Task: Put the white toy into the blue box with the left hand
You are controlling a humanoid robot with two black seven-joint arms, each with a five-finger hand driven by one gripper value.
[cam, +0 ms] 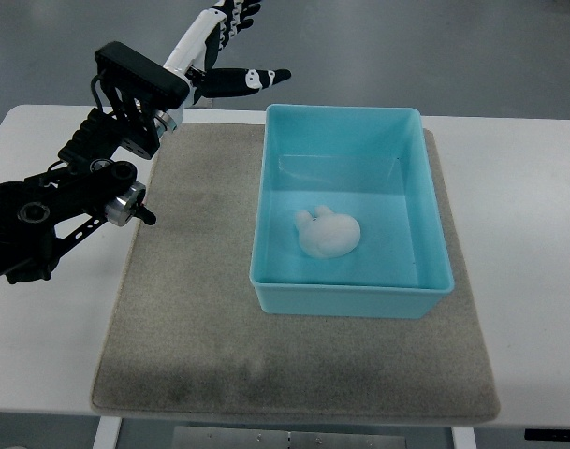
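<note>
Lying inside the blue box, the white toy rests while the left robot hand hovers open, empty.

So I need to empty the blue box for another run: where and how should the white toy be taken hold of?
Probably from straight above: the blue box has walls all round, ruling out a sideways approach. The white toy lies on the floor near the middle. Close the fingers across its rounded body, the widest part, not the small ears at its left. The left hand is open, up beyond the box.
</note>
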